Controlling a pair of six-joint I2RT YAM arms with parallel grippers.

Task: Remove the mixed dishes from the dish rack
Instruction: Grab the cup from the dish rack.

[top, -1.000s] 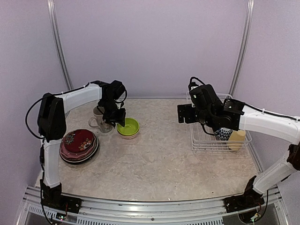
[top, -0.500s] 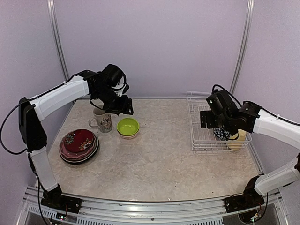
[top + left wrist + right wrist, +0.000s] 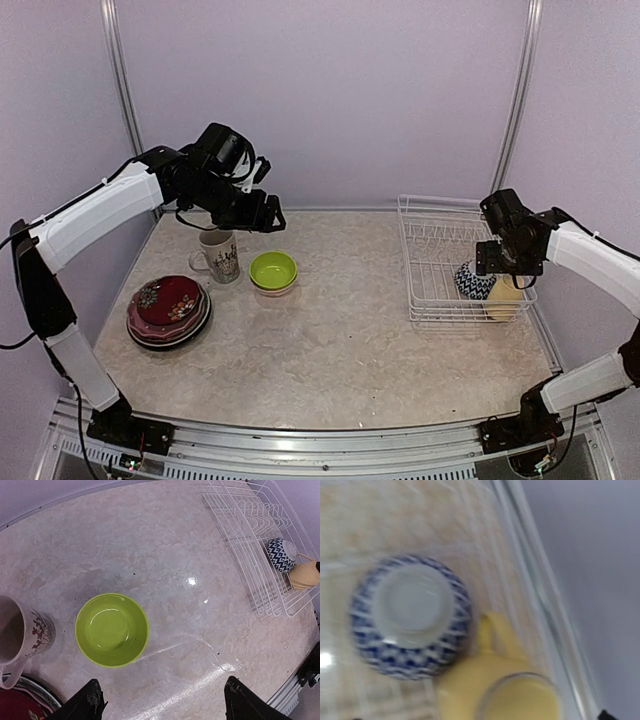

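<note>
Two dishes in dish rack (image 3: pixel 413 270), right of frame: blue patterned bowl (image 3: pixel 472 282), pale-yellow mug (image 3: pixel 505 298), side by side. Right gripper (image 3: pixel 497 262) above them, jaws wide, empty. Left gripper (image 3: pixel 162 702) spread, empty, above lime-green bowl (image 3: pixel 111 629), centre left.

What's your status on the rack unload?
Left gripper open, empty, above lime-green ceramic bowl on table. Right gripper open over white wire dish rack. Blue-patterned bowl, pale-yellow mug still inside. Nothing blocking.

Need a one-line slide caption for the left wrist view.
Open left gripper looks down on the lime-green bowl beside the floral mug; a blue-patterned bowl and pale-yellow mug sit in the dish rack.
</note>
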